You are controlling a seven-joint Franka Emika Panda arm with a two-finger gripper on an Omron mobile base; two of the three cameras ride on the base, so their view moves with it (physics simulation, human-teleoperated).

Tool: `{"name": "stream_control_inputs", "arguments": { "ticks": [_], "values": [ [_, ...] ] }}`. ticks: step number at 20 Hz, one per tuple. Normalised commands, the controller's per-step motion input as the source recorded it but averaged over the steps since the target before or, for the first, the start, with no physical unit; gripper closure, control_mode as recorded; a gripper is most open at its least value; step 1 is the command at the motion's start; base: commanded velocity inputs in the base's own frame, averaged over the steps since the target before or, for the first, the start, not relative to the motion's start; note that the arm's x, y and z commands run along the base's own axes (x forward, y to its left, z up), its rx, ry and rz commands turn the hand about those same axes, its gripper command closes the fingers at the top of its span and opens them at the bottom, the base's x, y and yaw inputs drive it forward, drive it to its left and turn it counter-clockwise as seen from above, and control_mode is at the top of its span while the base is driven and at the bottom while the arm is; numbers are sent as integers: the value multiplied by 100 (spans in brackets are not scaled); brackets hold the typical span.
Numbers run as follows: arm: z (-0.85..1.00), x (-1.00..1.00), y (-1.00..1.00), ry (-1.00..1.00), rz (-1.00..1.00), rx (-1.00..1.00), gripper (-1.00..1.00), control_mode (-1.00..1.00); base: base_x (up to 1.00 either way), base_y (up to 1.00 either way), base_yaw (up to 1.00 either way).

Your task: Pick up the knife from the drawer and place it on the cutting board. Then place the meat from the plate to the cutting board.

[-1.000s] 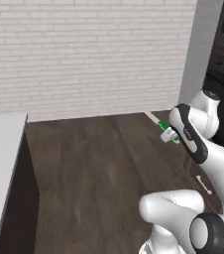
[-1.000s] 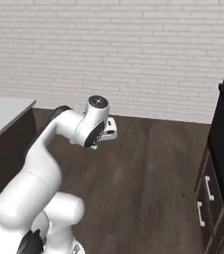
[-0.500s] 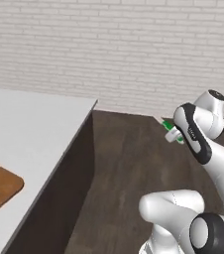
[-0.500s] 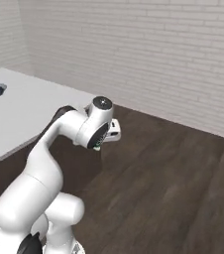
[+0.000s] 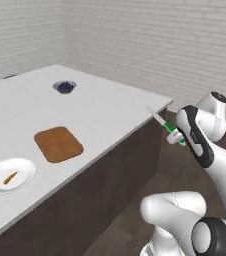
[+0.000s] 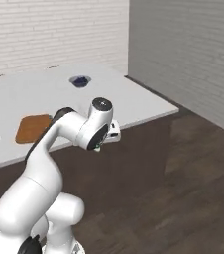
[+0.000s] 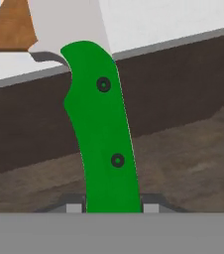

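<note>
Fingers (image 7: 73,208) are clamped on the knife (image 7: 101,134) at frame centre; the cutting board (image 5: 58,144) is seen left.

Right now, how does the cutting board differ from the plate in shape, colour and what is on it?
The cutting board is a brown rectangle with rounded corners; the plate is round and white with a raised rim. The cutting board is bare, while the plate carries the meat, a thin orange-brown strip. Both lie flat on the white counter, side by side and apart.
</note>
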Motion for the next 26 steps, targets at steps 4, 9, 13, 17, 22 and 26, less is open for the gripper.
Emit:
{"name": "stream_control_inputs", "arguments": {
  "ticks": [4, 9, 13, 17, 22, 26],
  "values": [
    [0, 0, 0, 0, 0, 0, 100, 100, -4, 0, 73],
    [0, 0, 0, 0, 0, 0, 100, 100, -1, 0, 73],
    [0, 0, 0, 0, 0, 0, 100, 100, 0, 0, 71],
    [0, 0, 0, 0, 0, 0, 100, 100, 0, -6, 54],
    [0, 0, 0, 0, 0, 0, 100, 100, 1, -33, 17],
    [0, 0, 0, 0, 0, 0, 100, 100, 0, -42, 0]
  ]
}}
